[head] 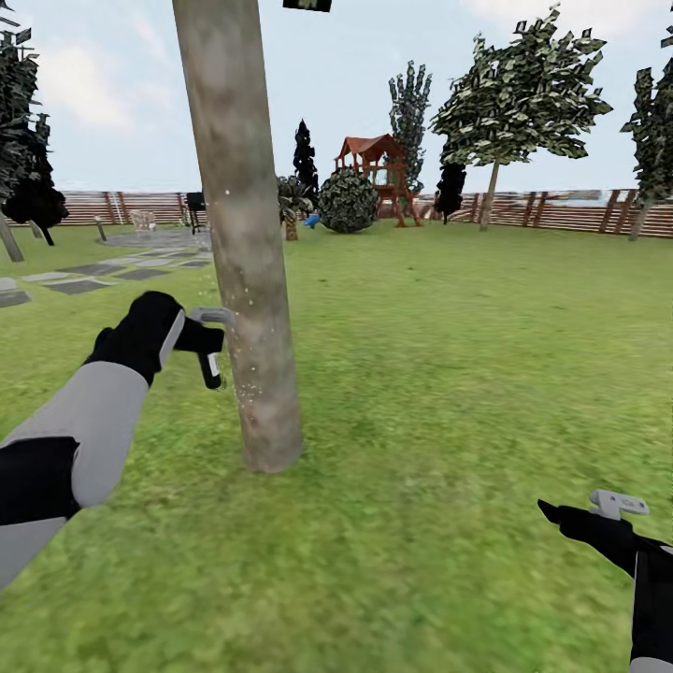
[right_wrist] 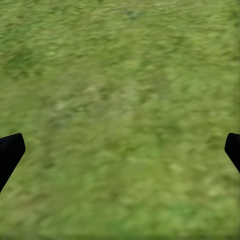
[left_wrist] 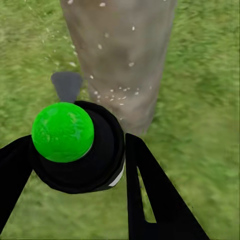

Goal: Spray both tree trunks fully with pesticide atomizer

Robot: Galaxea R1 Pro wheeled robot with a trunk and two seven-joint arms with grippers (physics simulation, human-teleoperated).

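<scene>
Clamped between the left gripper's [left_wrist: 75, 165] black fingers: the pesticide atomizer [left_wrist: 75, 150], green-capped, nozzle aimed at the near tree trunk [head: 245, 234] just beyond, pale droplets speckling the bark. Held low on the upright column, so much of its height above probably unsprayed; reaching it means lifting along the trunk's long axis. Far right, low over the floor [right_wrist: 120, 100]: right gripper [head: 598, 519], spread wide, empty. Open lawn all round; second tree [head: 523, 93] well off toward the fence [head: 561, 210].
</scene>
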